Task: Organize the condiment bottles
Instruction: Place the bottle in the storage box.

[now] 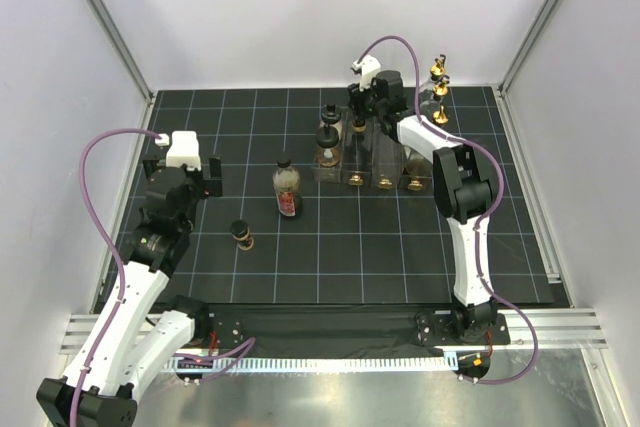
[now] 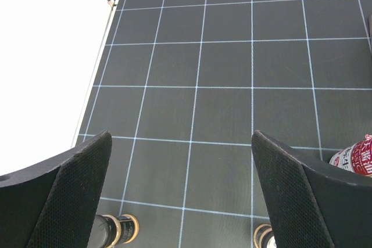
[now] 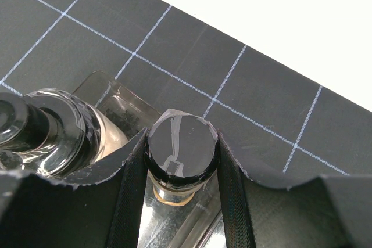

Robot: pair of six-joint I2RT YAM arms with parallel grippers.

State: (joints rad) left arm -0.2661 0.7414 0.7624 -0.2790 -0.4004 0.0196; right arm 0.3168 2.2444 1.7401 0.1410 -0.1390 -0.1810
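Note:
My right gripper (image 3: 182, 158) is shut on the black cap of a small bottle (image 3: 182, 146) that stands in the clear rack (image 3: 110, 91), its fingers on both sides of the cap. In the top view this gripper (image 1: 358, 112) is over the rack's back row. Another black-capped bottle (image 3: 43, 129) stands just left of it. A red-labelled bottle (image 1: 287, 190) stands on the mat, and a short brown bottle (image 1: 241, 235) stands nearer. Three tall gold-spouted bottles (image 1: 439, 87) stand at the back right. My left gripper (image 2: 181, 137) is open and empty above the mat, left of the red-labelled bottle (image 2: 356, 160).
The rack (image 1: 365, 162) holds several bottles with gold bases along its front row. Two black-capped bottles (image 1: 328, 139) stand at its left end. The black grid mat (image 1: 330, 257) is bounded by white walls. The short brown bottle (image 2: 116, 229) shows below my left fingers.

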